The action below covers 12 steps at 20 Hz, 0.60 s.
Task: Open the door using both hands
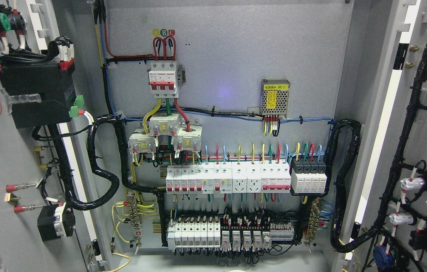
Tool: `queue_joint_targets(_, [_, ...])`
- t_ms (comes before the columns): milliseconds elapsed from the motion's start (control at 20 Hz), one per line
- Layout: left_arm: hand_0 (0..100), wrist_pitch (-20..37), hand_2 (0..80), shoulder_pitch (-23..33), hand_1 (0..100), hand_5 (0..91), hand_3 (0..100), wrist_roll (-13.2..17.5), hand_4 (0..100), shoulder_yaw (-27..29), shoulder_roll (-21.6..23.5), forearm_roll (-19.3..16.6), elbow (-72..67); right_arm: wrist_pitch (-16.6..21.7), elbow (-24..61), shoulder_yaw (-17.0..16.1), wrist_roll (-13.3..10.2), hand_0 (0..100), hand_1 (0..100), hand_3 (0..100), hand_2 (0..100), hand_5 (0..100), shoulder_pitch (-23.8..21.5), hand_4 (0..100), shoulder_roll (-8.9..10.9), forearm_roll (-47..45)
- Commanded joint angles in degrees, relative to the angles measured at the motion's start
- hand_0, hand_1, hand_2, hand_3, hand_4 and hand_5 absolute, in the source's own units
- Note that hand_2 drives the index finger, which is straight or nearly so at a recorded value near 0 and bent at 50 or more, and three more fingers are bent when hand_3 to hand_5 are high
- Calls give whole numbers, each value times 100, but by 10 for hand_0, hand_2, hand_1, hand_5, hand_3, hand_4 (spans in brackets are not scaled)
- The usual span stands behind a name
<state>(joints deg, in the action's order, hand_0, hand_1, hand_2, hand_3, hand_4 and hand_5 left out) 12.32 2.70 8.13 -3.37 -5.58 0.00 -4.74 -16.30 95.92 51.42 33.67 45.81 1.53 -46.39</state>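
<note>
Both doors of the electrical cabinet are seen swung wide open, the left door (5, 158) standing nearest at the left edge with black modules and wiring on its inner face, the right door (417, 151) at the right edge carrying black cable looms and white fittings. No hand is seen, so the state of either cannot be told. Farther back, the grey back panel (228, 56) is fitted with a red-and-white breaker (163, 76), rows of white breakers (228, 180) and a perforated power supply (275, 97).

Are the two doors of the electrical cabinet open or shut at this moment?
Open. The left door and right door are swung outward, showing their wired inner faces, and the breakers inside are fully exposed.
</note>
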Motion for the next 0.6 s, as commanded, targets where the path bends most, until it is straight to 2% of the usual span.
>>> queue_joint_targets(0, [120,16,0,2,556,0,0,-4,0,-6,4,79,0,-4,-65,61,16,58,141,0,0,0,50,0,-21,-1])
queue_joint_targets(551, [120,16,0,20,556,0,0,5,0,-6,13,79,26,-22,-65,61,-54,58,141,0,0,0,59,0,-109,210])
